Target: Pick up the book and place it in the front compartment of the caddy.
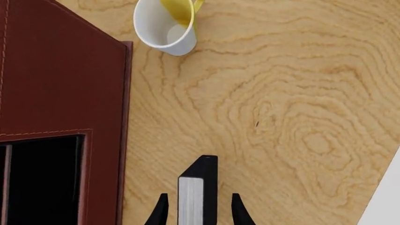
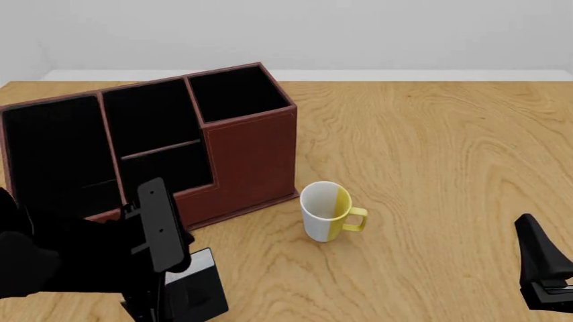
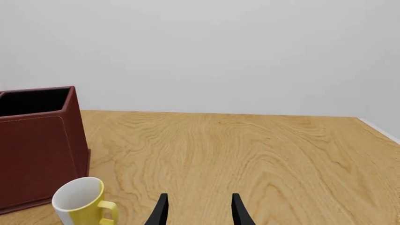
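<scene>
Much of the left arm is a dark mass at the front view's lower left, and it covers the nearest low part of the caddy (image 2: 241, 161), so the front compartment's floor cannot be made out there. The book (image 2: 162, 225) shows in that view as a black block standing on the surface (image 2: 430, 154), with white page edges on top and the tilted black slab of the left gripper above it. In the left wrist view the book (image 1: 197, 194) is seen edge-on: a black cover, a strip of pale grey-white page edges, cut off by the frame edge. The left gripper (image 1: 197, 211) has its fingers (image 1: 160, 211) to either side of the book, open around it with a gap on each side. The caddy's reddish-brown stitched wall and one black opening lie beside the book there, apart from it. The white and yellow mug (image 2: 328, 212) stands upright near the caddy's corner. The right gripper (image 3: 198, 208) hangs low at the front view's right edge, partly cut off; its fingers are spread apart and hold nothing.
</scene>
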### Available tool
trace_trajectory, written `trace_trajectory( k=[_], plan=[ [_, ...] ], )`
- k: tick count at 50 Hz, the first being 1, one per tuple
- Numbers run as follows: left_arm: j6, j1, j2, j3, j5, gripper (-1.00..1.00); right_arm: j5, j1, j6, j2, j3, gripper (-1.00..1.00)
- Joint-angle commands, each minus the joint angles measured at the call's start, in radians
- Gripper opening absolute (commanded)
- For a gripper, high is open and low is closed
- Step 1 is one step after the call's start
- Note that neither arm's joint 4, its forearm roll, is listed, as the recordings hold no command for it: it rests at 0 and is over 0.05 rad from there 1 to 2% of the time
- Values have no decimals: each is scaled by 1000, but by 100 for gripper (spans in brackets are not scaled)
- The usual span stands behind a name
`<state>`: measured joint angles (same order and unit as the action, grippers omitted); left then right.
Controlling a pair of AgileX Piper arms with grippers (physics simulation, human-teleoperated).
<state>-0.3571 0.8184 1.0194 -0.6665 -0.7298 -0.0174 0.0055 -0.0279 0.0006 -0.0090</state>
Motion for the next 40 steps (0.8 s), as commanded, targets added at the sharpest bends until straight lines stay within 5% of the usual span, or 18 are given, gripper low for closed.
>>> trace_trajectory(
  k=[1, 15, 16, 27, 40],
  plan=[
    [29, -15, 25, 66, 78, 100, 0, -1, -2, 0, 1, 100],
    [17, -65, 39, 70, 102, 100, 0, 0, -4, 0, 2, 100],
    [18, -62, 33, 67, 99, -100, 0, 0, -4, 0, 2, 100],
    [26, -30, 3, 54, 63, -100, -1, 1, -2, 0, 2, 100],
    [-29, -63, -24, -78, -77, -100, -2, 3, 1, 0, 1, 100]
  ],
)
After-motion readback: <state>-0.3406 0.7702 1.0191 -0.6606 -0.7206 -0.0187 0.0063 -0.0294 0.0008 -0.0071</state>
